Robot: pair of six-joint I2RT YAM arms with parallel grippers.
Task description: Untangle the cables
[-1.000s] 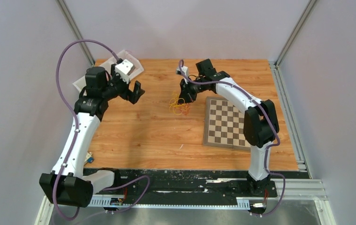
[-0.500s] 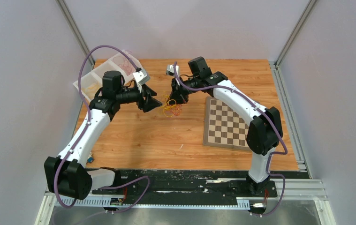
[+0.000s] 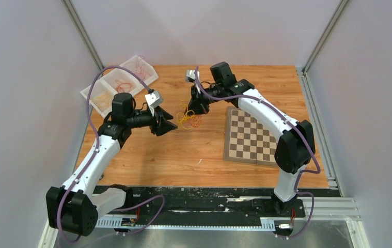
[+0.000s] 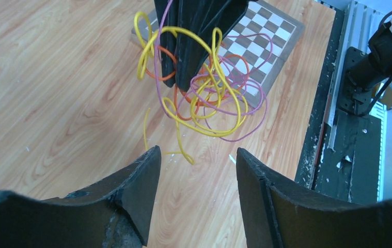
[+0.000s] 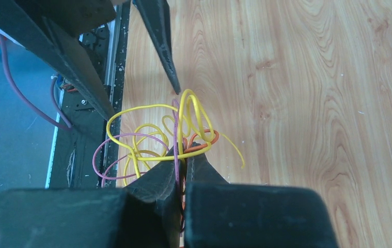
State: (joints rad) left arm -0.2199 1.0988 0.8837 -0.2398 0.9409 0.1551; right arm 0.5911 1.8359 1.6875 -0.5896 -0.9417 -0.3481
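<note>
The cables (image 3: 187, 120) are a small tangle of thin yellow, orange and purple strands hanging well above the wooden table. My right gripper (image 3: 191, 109) is shut on the top of the bunch; in the right wrist view the strands (image 5: 150, 138) loop out from between its closed jaws (image 5: 185, 151). My left gripper (image 3: 173, 125) hovers just left of the bunch, open and holding nothing. In the left wrist view the tangle (image 4: 204, 101) hangs beyond its fingertips (image 4: 197, 154), under the right gripper's black fingers (image 4: 199, 31).
A chessboard (image 3: 248, 135) lies flat to the right of the cables. A clear compartment tray (image 3: 112, 85) with more wires sits at the back left corner. A black rail (image 3: 204, 199) runs along the table's near edge.
My left arm swung from over the tray to just beside the cables, and its jaws narrowed. My right gripper shifted a little left with the bunch still in it.
</note>
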